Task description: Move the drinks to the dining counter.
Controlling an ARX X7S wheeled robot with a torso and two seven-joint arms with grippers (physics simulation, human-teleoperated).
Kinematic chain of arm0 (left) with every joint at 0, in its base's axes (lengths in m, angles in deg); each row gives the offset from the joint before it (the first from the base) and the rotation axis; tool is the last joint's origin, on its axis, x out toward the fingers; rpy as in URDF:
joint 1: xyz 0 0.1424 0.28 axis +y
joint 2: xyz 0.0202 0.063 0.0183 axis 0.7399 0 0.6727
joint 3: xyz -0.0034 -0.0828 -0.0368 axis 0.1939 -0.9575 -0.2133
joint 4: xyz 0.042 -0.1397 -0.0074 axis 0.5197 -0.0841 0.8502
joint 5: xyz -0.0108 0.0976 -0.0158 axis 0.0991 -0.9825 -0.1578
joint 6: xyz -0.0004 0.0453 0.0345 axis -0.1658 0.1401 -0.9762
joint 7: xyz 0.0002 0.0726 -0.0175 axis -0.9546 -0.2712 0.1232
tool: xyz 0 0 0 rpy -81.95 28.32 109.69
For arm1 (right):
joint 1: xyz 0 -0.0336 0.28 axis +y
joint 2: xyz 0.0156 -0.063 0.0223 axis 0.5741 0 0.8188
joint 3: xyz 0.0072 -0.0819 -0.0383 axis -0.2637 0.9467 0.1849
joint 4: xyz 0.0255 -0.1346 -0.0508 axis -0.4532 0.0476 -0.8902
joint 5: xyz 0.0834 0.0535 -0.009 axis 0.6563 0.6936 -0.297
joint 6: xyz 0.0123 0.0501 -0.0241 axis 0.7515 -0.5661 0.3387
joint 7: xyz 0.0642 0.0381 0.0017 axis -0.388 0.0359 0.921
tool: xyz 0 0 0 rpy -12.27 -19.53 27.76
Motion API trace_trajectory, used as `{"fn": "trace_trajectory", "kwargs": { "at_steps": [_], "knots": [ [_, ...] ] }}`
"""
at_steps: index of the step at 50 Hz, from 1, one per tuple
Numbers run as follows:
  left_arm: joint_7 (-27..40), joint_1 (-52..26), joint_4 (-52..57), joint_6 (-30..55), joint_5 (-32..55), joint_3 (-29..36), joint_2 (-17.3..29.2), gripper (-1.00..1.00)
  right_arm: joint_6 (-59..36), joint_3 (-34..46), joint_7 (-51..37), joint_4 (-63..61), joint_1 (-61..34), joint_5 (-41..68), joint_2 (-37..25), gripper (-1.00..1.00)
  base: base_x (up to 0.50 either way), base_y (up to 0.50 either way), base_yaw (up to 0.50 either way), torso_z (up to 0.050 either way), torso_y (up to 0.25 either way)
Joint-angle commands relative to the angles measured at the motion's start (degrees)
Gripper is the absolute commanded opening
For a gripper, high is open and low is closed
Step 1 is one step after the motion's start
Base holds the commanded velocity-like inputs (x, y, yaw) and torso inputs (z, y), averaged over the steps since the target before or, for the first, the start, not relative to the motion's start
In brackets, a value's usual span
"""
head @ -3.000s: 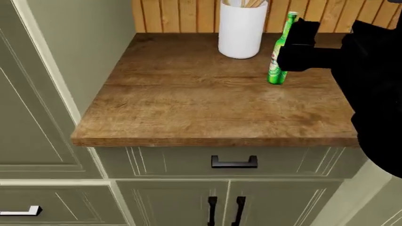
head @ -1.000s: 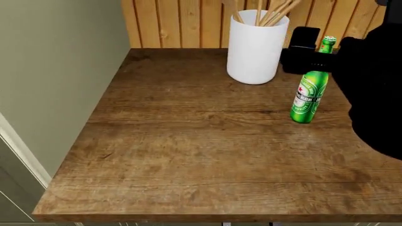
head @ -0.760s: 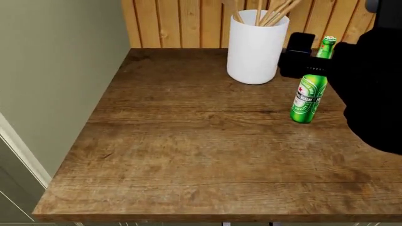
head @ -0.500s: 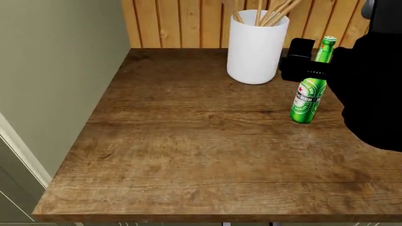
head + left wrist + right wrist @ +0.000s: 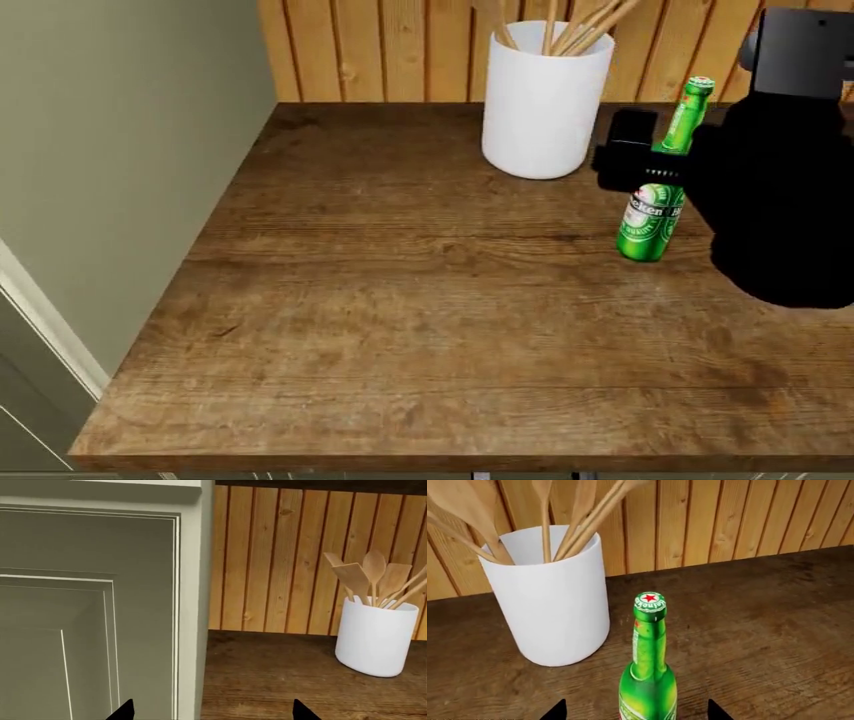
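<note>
Upright on the dark wood bench (image 5: 400,300), the green bottle (image 5: 658,190) stands just beside the white container (image 5: 541,95) of wooden utensils (image 5: 570,515). Right fingers (image 5: 635,711) are spread wide, one tip on each side of the bottle's body, not clamped. Left fingers (image 5: 210,711) are likewise apart, empty, facing a cabinet panel (image 5: 87,605) and the bench's edge.

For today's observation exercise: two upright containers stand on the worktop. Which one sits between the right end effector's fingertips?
The green bottle, capped and narrow-necked; the white crock of wooden spoons stands beside it, outside the fingertips.
</note>
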Motion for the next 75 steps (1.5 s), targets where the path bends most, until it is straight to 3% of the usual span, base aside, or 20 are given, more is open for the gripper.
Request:
{"fn": "trace_trajectory", "kwargs": {
  "at_steps": [1,40,41,56,64,69,75],
  "knots": [
    [-0.26,0.26,-0.32,0.36,0.0,-0.52,-0.1,1.0,0.06,1.1,2.43,3.85,1.03,-1.68,0.48,1.0,0.0,0.0,0.0,0.0,0.0],
    [-0.94,1.03,-0.24,0.78,-0.59,-0.95,-0.65,1.0,0.47,5.66,11.0,18.17,3.2,-9.2,4.36,1.0,0.0,0.0,0.0,0.0,0.0],
    [-0.89,1.09,-0.25,0.78,-0.55,-1.05,-0.64,1.0,0.37,5.76,10.4,18.22,3.28,-9.2,4.28,-1.0,0.0,0.0,0.0,0.0,0.0],
    [-1.21,1.29,-0.36,0.96,-0.76,-1.37,-0.73,1.0,0.59,6.18,11.8,17.68,3.08,-10.29,4.93,-1.0,0.0,0.0,0.0,0.0,0.0],
    [-1.45,1.15,0.01,0.31,-1.25,-0.55,-0.76,1.0,8.77,-0.13,15.2,-2.32,4.86,-11.1,0.92,-1.0,0.0,0.0,0.0,0.0,0.0],
    [-1.18,0.85,0.62,-1.71,-0.18,-0.45,0.75,1.0,8.94,-0.05,15.83,-12.41,4.81,-14.43,-0.07,-1.0,0.0,0.0,0.0,0.0,0.0],
    [-0.92,0.5,0.84,-3.43,1.08,-1.06,2.18,1.0,7.11,0.42,12.88,-14.37,3.97,-12.9,-0.97,-1.0,0.0,0.0,0.0,0.0,0.0]
  ]
}}
